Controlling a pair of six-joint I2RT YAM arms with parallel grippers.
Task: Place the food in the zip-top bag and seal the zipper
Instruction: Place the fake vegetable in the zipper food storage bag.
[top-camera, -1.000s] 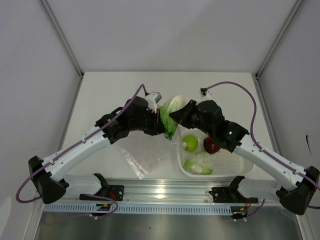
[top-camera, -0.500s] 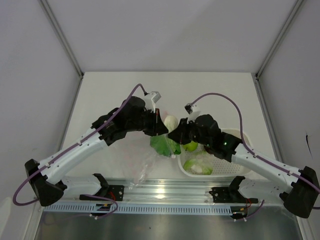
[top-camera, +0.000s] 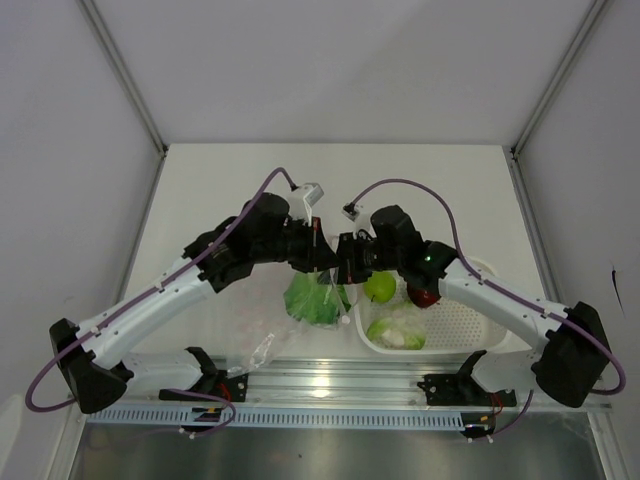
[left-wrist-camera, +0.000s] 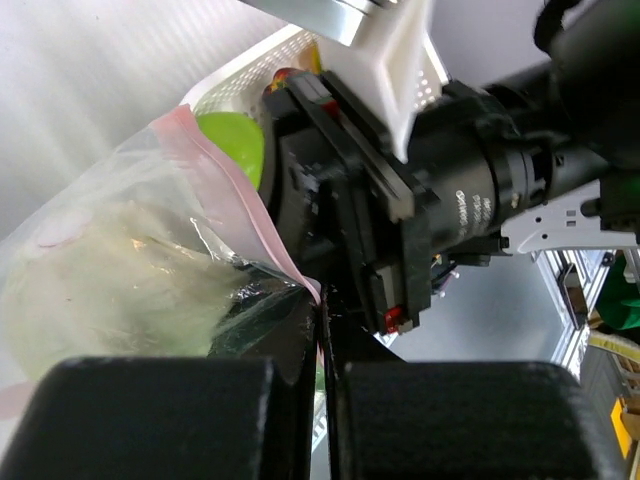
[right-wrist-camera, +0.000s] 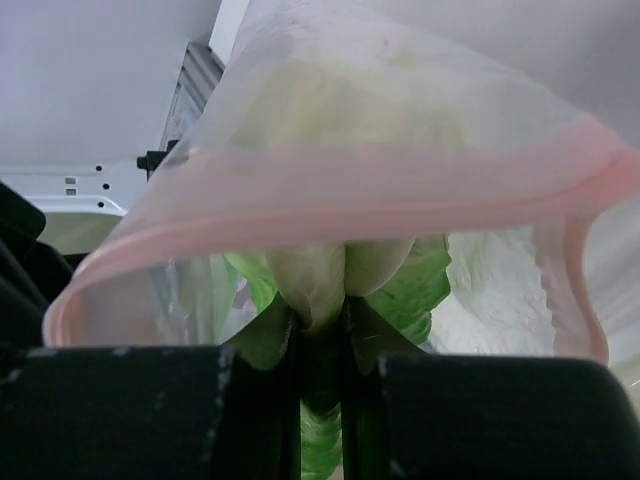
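Observation:
My left gripper (top-camera: 320, 260) is shut on the mouth edge of the clear zip-top bag (top-camera: 290, 320) and holds it up; the left wrist view shows the jaws (left-wrist-camera: 322, 312) pinching the pink zipper strip (left-wrist-camera: 245, 205). My right gripper (top-camera: 342, 270) is shut on the pale stem of the green lettuce (top-camera: 312, 300), which hangs inside the open bag. In the right wrist view the fingers (right-wrist-camera: 325, 310) clamp the lettuce stem (right-wrist-camera: 320, 275) just below the pink zipper (right-wrist-camera: 350, 200). The green apple (top-camera: 380, 287), dark red apple (top-camera: 425, 295) and cauliflower (top-camera: 397, 330) lie in the basket. The yellow-orange fruit is mostly hidden behind my right gripper.
The white perforated basket (top-camera: 455, 325) stands right of the bag, close to both grippers. The two wrists nearly touch over the table's middle. A metal rail (top-camera: 320, 385) runs along the near edge.
My right gripper has carried the lettuce left and down into the bag's mouth. The bag now hangs bulging with the lettuce in it. The left gripper has stayed shut on the bag edge.

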